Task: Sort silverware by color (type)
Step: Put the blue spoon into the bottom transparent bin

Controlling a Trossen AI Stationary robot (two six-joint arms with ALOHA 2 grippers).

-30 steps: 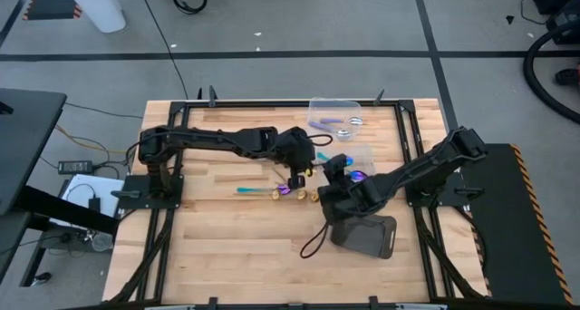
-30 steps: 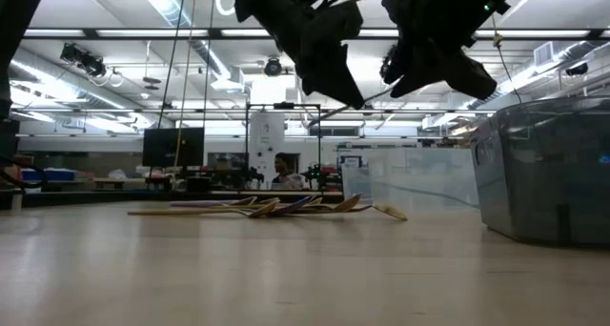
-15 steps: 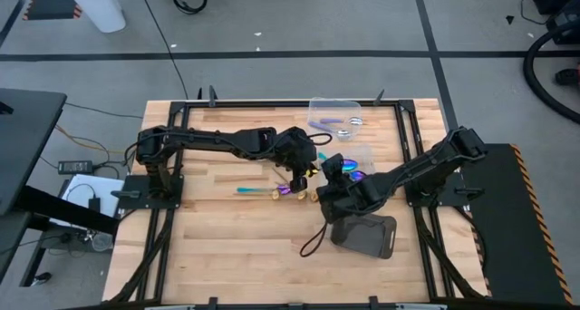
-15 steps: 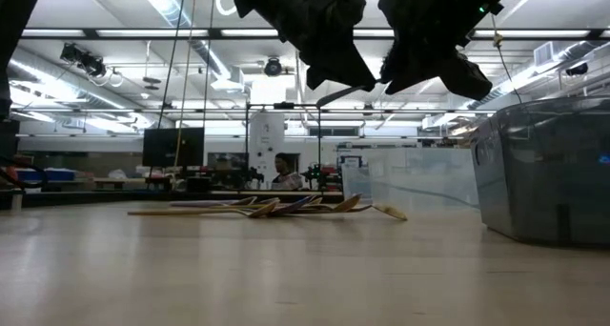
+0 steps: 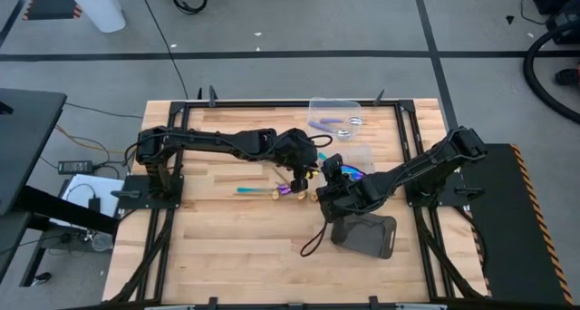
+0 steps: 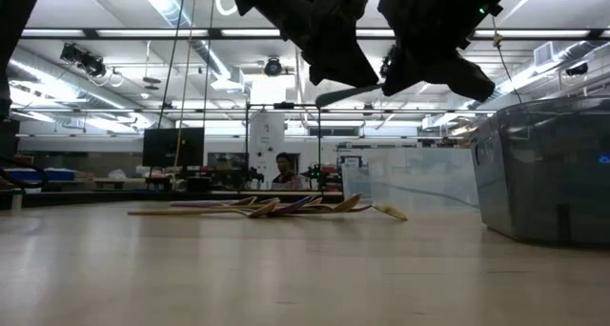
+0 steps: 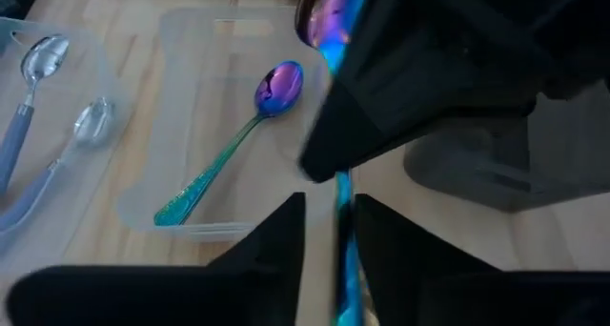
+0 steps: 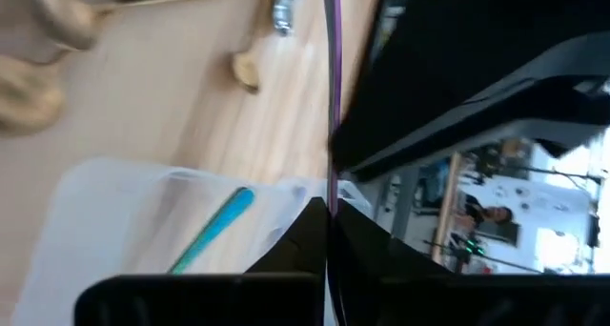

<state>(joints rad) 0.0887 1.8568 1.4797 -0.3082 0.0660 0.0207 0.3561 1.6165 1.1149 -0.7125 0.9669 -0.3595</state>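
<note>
An iridescent teal-purple spoon (image 7: 340, 207) hangs in the air between my two grippers, above the table's middle. My right gripper (image 8: 329, 212) is shut on it. My left gripper (image 7: 332, 245) is open, one finger on either side of the spoon's handle. In the low view the spoon (image 6: 348, 93) lies level between the two dark grippers. More silverware (image 5: 276, 190) lies in a loose pile on the wood. Another iridescent spoon (image 7: 238, 140) lies in a clear tub (image 5: 355, 160). Two lilac-handled spoons (image 7: 38, 97) lie in a second tub (image 5: 333, 115). My right gripper pinches the spoon's handle (image 8: 331, 178) between its two fingers, at a point short of the bowl (image 7: 327, 10). The spoon is level and clear of the table. My left gripper's fingers (image 7: 276, 240) flank the handle's other end; whether they touch it I cannot tell.
A dark grey tray (image 5: 364, 235) lies near the table's front right, with a black cable loop (image 5: 313, 245) beside it. Both tubs stand near the back of the wood, a little right of centre. Bare wood lies to the left of the pile.
In the low view the spoon was a thin line between the grippers a second ago; now it shows level between them. My left gripper has tipped up slightly. Both arms have kept their places.
</note>
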